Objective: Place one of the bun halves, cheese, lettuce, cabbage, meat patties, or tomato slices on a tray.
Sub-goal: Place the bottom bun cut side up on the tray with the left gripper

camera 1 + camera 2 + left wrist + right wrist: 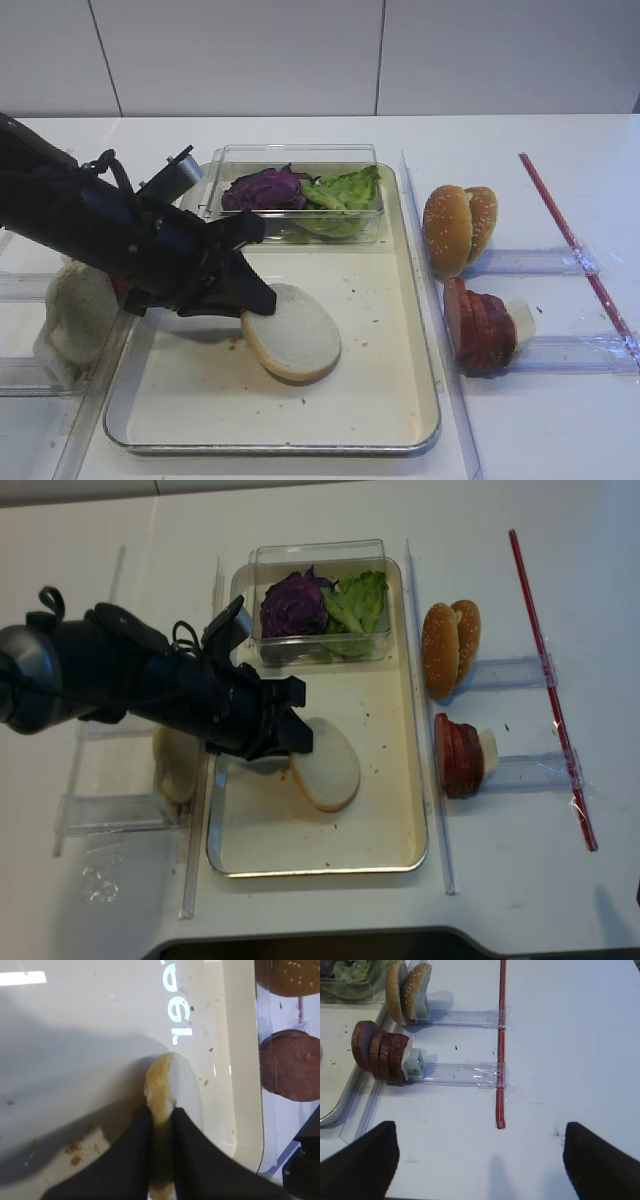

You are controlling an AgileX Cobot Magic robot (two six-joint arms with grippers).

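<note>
My left gripper [255, 300] [162, 1110] [295, 742] is shut on the rim of a pale bun half [292, 332] [170, 1085] [327, 765]. The bun half is tilted over the middle of the tray [270, 447] [320, 870] [100, 1020], with its far edge low on the cream surface. Purple cabbage [265, 187] and green lettuce [345, 190] lie in a clear box at the tray's back. Meat patties [480, 320] [380, 1050] stand on edge right of the tray. My right gripper [480, 1160] hangs open over bare table. Cheese and tomato slices are out of view.
More pale bun halves [80, 310] [175, 765] stand in a clear rack left of the tray, under my left arm. Sesame buns [460, 228] [407, 995] stand in a rack at the right. A red strip [575, 245] [501, 1045] is taped to the table beyond them.
</note>
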